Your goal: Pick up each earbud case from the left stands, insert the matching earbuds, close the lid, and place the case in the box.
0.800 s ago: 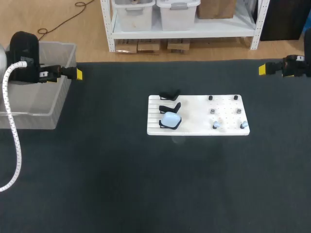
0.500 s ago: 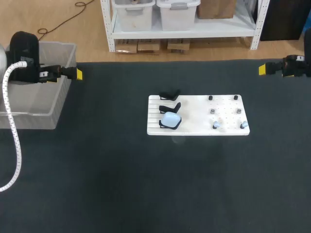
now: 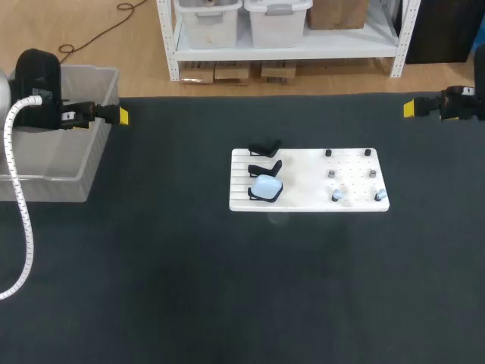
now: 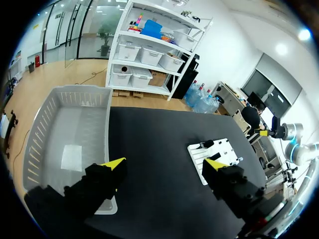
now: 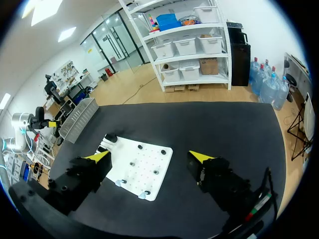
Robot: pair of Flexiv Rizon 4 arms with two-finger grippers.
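Left gripper (image 4: 164,164) hangs high at the table's left side, its yellow tips spread wide with nothing between them. 1 finger sits over the rim of the grey box (image 3: 82,178), the other over the dark table (image 3: 189,288). Over on the far right, the right gripper (image 5: 149,157) hovers near the table's back edge, fingers just as wide apart and gripping nothing.

Centre of the table now: the white board (image 3: 307,203) lies flat, well apart from both grippers. Along its left end stand 3 black stands (image 3: 265,145) in a row running front to back. The pale blue earbud case (image 3: 267,184) rests in the nearest stand of the 3, lid state too small to tell.

On the board's right half there are small pegs (image 3: 368,152), and 2 pale earbuds (image 3: 381,196) sit on the row closest to the front edge, 1 toward the board's middle and 1 at its right corner. From the right wrist view the same pair shows at the board's near edge, between and below the spread fingers.
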